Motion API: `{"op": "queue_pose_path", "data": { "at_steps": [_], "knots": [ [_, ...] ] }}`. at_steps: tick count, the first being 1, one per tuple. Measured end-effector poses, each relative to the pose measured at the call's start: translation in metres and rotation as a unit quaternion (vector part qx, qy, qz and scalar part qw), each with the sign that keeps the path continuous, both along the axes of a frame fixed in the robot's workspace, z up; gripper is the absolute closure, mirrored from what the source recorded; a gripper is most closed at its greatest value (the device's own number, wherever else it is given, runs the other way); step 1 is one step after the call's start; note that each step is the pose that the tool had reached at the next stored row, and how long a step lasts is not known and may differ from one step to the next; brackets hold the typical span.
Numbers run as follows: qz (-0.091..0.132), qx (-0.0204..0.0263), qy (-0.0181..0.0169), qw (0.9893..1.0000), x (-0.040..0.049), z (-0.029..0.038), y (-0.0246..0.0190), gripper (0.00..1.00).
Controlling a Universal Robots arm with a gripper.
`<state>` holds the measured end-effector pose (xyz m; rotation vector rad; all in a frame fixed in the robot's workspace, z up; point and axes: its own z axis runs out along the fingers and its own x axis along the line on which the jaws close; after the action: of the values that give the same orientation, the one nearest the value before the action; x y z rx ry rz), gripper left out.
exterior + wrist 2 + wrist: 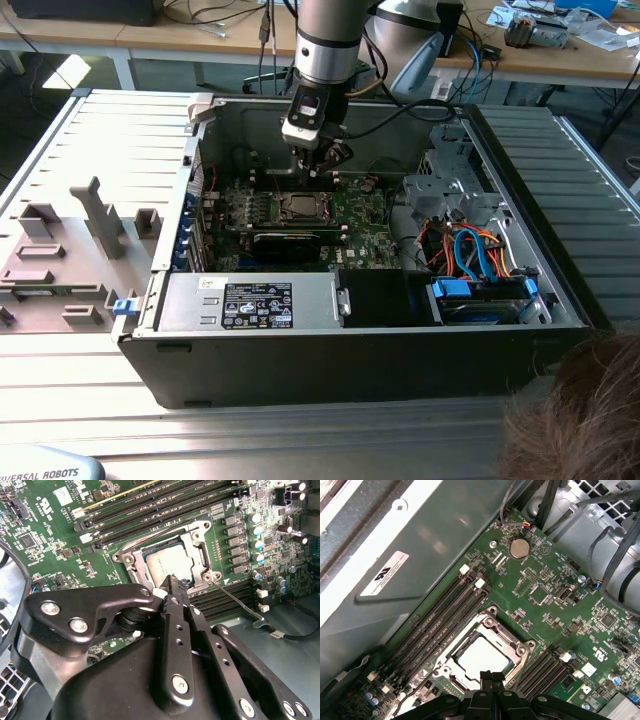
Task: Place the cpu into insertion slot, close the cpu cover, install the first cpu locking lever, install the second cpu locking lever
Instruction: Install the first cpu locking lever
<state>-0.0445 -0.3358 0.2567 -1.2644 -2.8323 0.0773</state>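
Since its two fingertips stand pressed together with nothing visible between them, the gripper (pixel 172 582) is entered as closed and empty. In both wrist views the tips sit at the edge of the socket assembly, whether touching it cannot be told.

- Item, the cpu (pixel 167 562): seated in the insertion slot (pixel 127 559), grey top showing through the window.
- Item, the cpu cover (pixel 199 555): lying flat over the chip, so placing and closing look done.
- Item, a thin wire lever (pixel 235 600): angled away from the socket corner across the short memory slots, apparently unlatched.
- Item, a second thin rod (pixel 150 536): lying along the opposite socket side; latched or not cannot be told.

Hazards, as judged: tips this close to the cover could scrape the frame or the board if they press off the lever. A sprung wire could slip from smooth closed fingers and snap back. The capacitor row (pixel 255 545) stands just beside the socket and could be clipped in a sideways sweep.

Edges and room: open space above the socket. In the exterior view the black card (pixel 290 240) is just beside it on the nearer side, with the case wall (pixel 250 125) close behind the arm. The drive cage (pixel 450 190) and loose cables (pixel 480 255) are at the exterior view's right. The case rests on the ribbed bench (pixel 100 130), and a person's head (pixel 580 420) is near its front corner.
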Motion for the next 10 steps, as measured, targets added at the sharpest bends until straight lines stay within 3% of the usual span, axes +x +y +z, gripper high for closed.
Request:
{"op": "queue_pose_path", "data": {
  "at_steps": [10],
  "knots": [
    [0.007,0.0000,0.0000,1.0000,0.0000,0.0000,-0.0001,0.89]
  ]
}}
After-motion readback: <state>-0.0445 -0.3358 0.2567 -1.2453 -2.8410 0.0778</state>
